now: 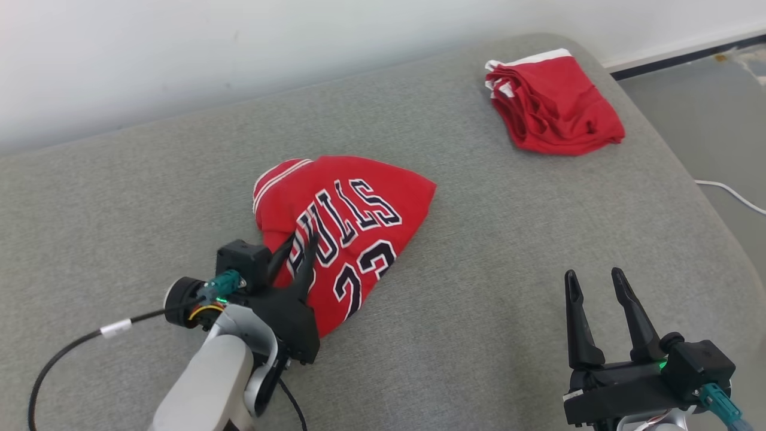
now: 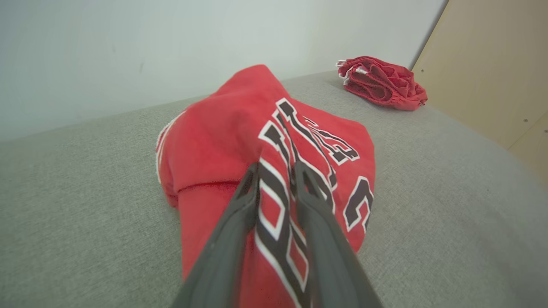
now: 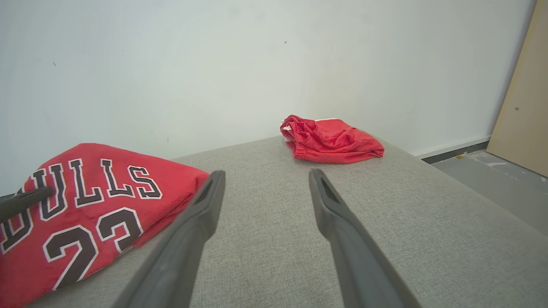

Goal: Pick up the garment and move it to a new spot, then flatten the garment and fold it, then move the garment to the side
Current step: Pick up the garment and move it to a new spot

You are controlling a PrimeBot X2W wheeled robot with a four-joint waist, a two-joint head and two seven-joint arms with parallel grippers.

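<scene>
The garment (image 1: 359, 209) is a red jersey with "BULLS 23" lettering, lying folded into a compact shape in the middle of the grey cushion (image 1: 479, 287). My left gripper (image 1: 303, 234) reaches over its near-left part, fingers slightly apart and resting on the lettering. In the left wrist view the jersey (image 2: 222, 128) fills the centre and fabric shows in the narrow gap of the left gripper (image 2: 277, 167). My right gripper (image 1: 593, 273) stands open over bare cushion at the lower right, away from the jersey. The right wrist view has the right gripper (image 3: 266, 172) open and the jersey (image 3: 85, 192) at its left.
A second red cloth, a bunched pile of shorts (image 1: 553, 108), lies at the cushion's far right corner. A white wall runs behind the cushion. The floor with a white cable (image 1: 730, 194) is off the right edge. A wooden panel (image 2: 492, 64) stands at the right.
</scene>
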